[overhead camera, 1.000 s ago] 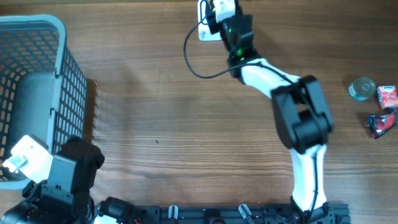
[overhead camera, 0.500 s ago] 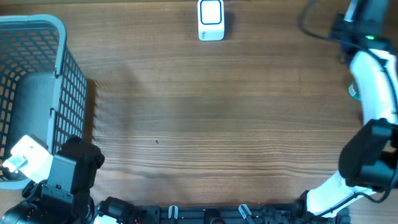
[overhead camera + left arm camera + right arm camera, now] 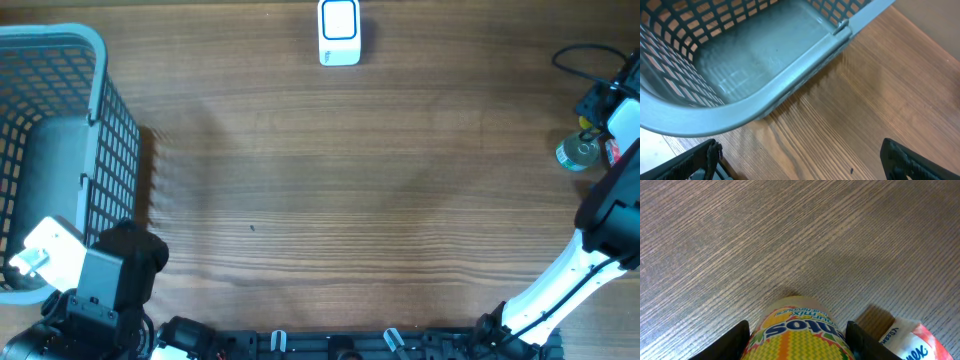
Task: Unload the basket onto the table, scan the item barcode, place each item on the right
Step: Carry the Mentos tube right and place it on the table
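Mentos tub [image 3: 795,322] clamped in right pincer [image 3: 798,341], wood-grain table [image 3: 790,230] beneath, left pincer [image 3: 800,162] spread wide by grey basket [image 3: 790,72]

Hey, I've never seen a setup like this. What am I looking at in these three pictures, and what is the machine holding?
This is a robot with two arms working at a wooden table. One picture looks straight down from above. The other two come from small cameras on each wrist, so you see that arm's own fingers. On the table there is a grey basket at the left and a white barcode scanner at the far edge. The left fingers are wide open and empty, hovering by the basket. The right fingers are closed on a colourful Mentos tub, and a Jules Destrooper pack lies beside it.
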`<move>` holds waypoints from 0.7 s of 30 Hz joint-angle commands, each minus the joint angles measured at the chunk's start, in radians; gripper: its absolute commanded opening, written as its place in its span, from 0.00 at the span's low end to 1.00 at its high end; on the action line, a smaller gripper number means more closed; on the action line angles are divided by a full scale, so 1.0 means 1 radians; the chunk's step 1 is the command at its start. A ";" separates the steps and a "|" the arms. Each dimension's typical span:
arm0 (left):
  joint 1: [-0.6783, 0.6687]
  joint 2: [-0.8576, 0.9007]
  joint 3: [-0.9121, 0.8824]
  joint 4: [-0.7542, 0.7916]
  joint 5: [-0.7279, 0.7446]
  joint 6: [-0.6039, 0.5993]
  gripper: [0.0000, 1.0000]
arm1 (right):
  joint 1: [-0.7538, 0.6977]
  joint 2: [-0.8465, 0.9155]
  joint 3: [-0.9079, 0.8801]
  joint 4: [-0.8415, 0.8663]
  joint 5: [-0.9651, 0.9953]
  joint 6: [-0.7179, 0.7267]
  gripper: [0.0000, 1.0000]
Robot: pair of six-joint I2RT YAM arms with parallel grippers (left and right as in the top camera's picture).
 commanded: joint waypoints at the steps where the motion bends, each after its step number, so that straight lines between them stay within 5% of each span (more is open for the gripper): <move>1: 0.008 -0.003 -0.006 -0.004 0.034 -0.016 1.00 | 0.004 0.055 -0.004 0.000 -0.035 0.029 0.71; 2: 0.008 -0.003 -0.006 -0.004 0.034 -0.016 1.00 | 0.004 0.055 -0.004 -0.005 -0.036 0.029 0.99; 8: 0.008 -0.003 -0.006 -0.011 0.034 -0.016 1.00 | 0.004 -0.021 -0.003 -0.071 -0.073 0.023 1.00; 16: 0.007 -0.003 -0.006 0.030 -0.010 -0.012 1.00 | 0.005 -0.429 -0.003 -0.151 -0.079 0.021 1.00; 21: 0.006 -0.035 0.047 0.272 -0.235 0.164 1.00 | 0.005 -0.740 -0.003 -0.232 -0.446 -0.088 1.00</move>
